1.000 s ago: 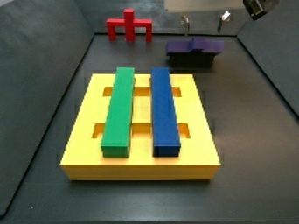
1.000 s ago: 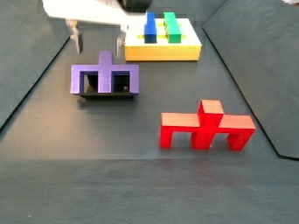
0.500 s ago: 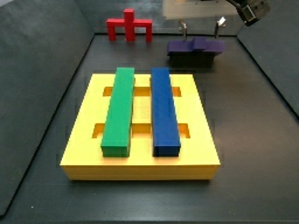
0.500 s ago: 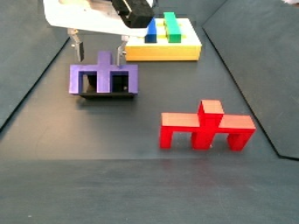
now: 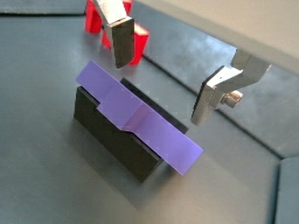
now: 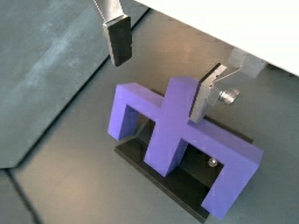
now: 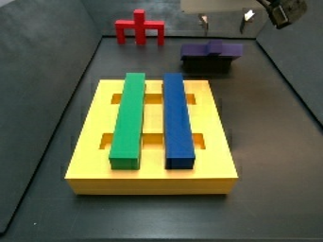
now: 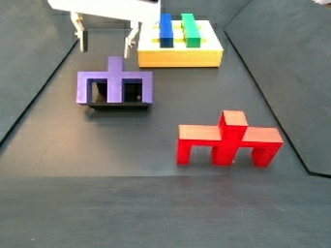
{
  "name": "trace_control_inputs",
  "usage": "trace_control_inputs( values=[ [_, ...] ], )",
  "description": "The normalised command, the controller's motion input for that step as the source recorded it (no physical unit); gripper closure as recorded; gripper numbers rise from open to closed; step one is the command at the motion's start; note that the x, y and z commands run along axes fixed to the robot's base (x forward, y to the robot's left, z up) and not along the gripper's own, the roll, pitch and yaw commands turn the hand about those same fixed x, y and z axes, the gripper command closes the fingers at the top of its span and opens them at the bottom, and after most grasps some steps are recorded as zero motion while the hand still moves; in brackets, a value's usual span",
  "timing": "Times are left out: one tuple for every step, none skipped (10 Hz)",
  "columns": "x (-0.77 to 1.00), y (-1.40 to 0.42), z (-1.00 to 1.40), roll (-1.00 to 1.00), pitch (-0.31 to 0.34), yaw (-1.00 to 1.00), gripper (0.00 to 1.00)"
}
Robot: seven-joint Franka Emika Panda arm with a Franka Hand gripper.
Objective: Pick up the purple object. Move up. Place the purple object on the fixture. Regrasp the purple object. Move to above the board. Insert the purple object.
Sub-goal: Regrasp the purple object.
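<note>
The purple object [image 8: 116,85] stands on the fixture [image 8: 119,106], stem pointing up, with nothing gripping it. In both wrist views the purple object [image 5: 138,118] [image 6: 176,131] covers most of the black fixture [image 5: 111,131] [image 6: 193,188]. My gripper [image 8: 106,44] hangs open just above it, with one finger to either side of the stem line and nothing between the pads. The open gripper [image 5: 160,87] [image 6: 160,86] is apart from the piece. In a side view the gripper [image 7: 221,24] sits at the frame's top over the purple object [image 7: 210,49].
The yellow board [image 7: 151,142] carries a long green bar [image 7: 127,118] and a long blue bar [image 7: 177,118]. A similar red piece [image 8: 229,143] stands on the floor on the fixture's far side from the board [image 8: 181,56]. Dark walls enclose the floor.
The open gripper has risen a little over the last half second. The purple object has stayed still on the fixture.
</note>
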Motion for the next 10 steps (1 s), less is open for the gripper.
trace_control_inputs(
  values=[
    [0.07,-0.34,0.04,0.99,-0.029,0.04,0.00],
    [0.06,-0.30,0.01,1.00,-0.040,0.03,0.00],
    [0.08,-0.20,0.00,1.00,-0.060,0.00,0.00],
    [0.11,-0.12,0.07,1.00,-0.100,0.00,0.00],
    [0.10,-0.12,0.07,1.00,-0.109,0.00,0.00],
    [0.07,-0.10,0.00,1.00,-0.114,0.00,0.00],
    [0.04,0.00,-0.32,0.46,0.000,0.00,0.00],
    [0.00,-0.01,-0.37,0.10,0.000,0.00,0.00],
    [0.00,0.00,-0.26,0.01,0.000,0.02,0.00],
    [0.00,0.00,0.00,0.03,0.000,0.00,0.00]
  ],
)
